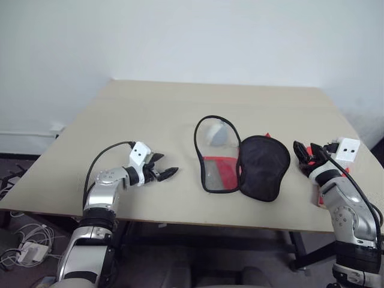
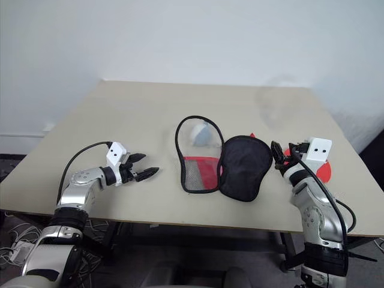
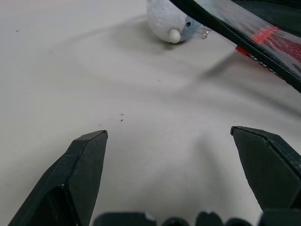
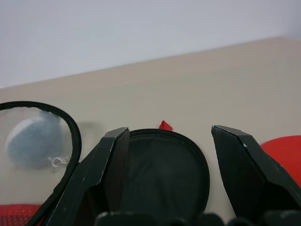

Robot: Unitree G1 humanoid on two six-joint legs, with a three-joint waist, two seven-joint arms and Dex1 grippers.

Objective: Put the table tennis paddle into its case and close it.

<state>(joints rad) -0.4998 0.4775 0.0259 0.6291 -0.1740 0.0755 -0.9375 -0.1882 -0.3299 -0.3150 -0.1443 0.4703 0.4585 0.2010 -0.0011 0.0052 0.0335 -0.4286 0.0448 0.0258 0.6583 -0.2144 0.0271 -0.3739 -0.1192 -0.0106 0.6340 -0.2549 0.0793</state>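
Beside the right gripper (image 2: 281,157), paddle (image 2: 324,171) peeks red.

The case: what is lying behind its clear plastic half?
Behind the case's raised clear half, a small grey-white ball-like thing rests on the table. A red corner shows behind the black half; the rest of it is covered.

One case (image 1: 243,159), lying open; one paddle (image 2: 321,171); one small grey-white ball-like thing (image 3: 170,21); two claws over one surface (image 1: 132,120).
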